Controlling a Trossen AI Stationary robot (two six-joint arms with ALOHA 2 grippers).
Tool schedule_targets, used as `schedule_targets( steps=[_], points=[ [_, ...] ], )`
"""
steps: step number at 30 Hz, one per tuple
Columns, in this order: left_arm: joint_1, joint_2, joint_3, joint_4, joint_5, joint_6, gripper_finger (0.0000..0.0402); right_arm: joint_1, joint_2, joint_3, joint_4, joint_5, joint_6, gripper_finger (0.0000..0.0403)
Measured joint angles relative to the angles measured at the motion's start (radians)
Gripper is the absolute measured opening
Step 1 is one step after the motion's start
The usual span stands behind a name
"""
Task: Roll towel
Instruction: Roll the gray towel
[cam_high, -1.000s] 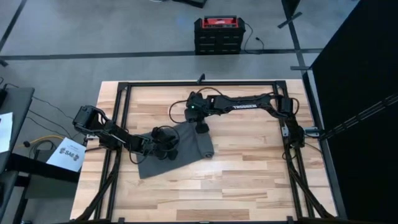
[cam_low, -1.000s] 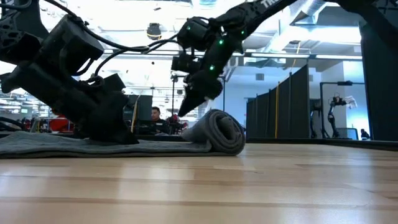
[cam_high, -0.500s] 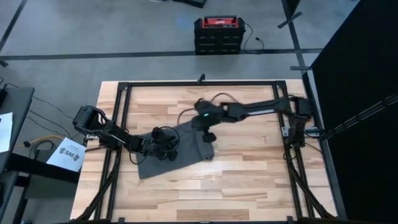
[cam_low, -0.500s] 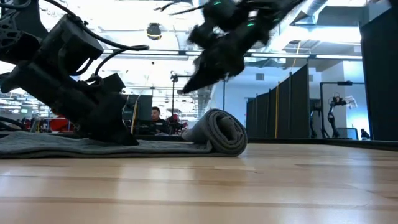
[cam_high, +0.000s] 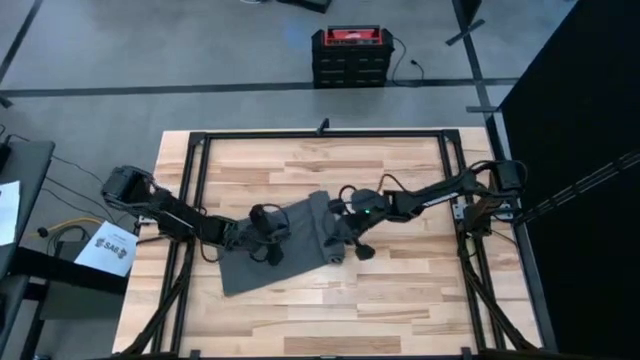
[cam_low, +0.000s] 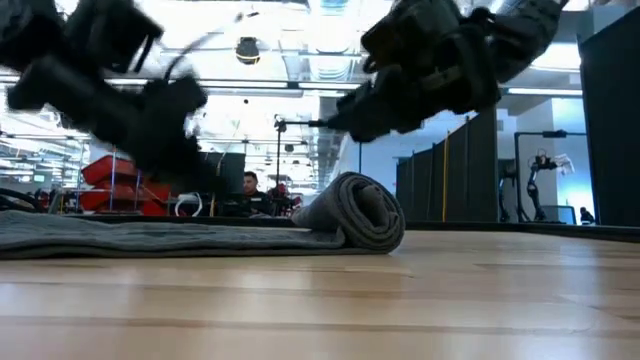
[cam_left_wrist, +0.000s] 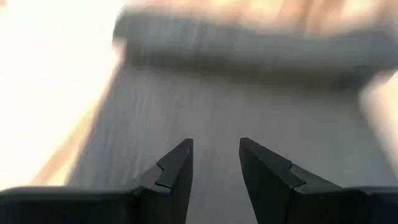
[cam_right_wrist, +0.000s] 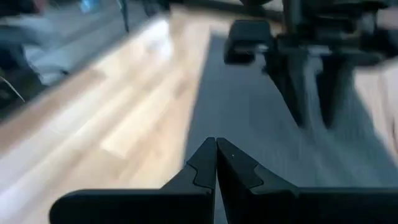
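Observation:
The dark grey towel (cam_high: 270, 250) lies on the wooden table. Its right end is wound into a roll (cam_low: 365, 210), and the rest lies flat (cam_low: 140, 238) toward the left. My left gripper (cam_left_wrist: 216, 155) hovers open over the flat part, pointing at the roll (cam_left_wrist: 249, 43), its fingers clear of the cloth (cam_low: 180, 140). My right gripper (cam_right_wrist: 216, 155) is shut and hangs above the roll (cam_high: 342, 208), pointing toward the table's left. Nothing is between its fingers.
A black metal frame (cam_high: 320, 135) runs around the tabletop. A red and black toolbox (cam_high: 348, 45) stands on the floor beyond the far edge. Bare wood (cam_high: 330, 310) stretches in front of the towel, toward the near edge.
My right gripper has swung from the towel's far side toward the near and right edges, and now hangs over the roll. My left gripper, which was pressing down on the flat cloth, has risen clear of it. The towel has shifted slightly toward the near edge.

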Motion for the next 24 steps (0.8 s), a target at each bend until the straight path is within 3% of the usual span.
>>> schedule_targets(
  steps=[3,7,12,16,24],
  points=[
    [-0.017,-0.076,0.04,-0.058,-0.018,0.02,0.0118,0.028,0.054,-0.065,0.218,-0.003,0.024,0.0],
    [-0.054,-0.094,0.104,-0.041,-0.018,0.051,0.0118,0.035,0.137,-0.051,0.304,-0.012,0.039,0.0],
    [-0.082,0.055,0.14,-0.051,0.057,-0.047,0.0118,0.028,0.21,-0.004,0.297,-0.051,0.042,0.0],
    [-0.103,0.208,0.147,-0.044,0.204,-0.168,0.0118,0.015,0.251,0.019,0.294,-0.125,0.042,0.0],
    [-0.116,0.262,0.153,-0.035,0.219,-0.202,0.0118,0.02,0.325,0.061,0.159,-0.165,0.017,0.0]
  ],
)
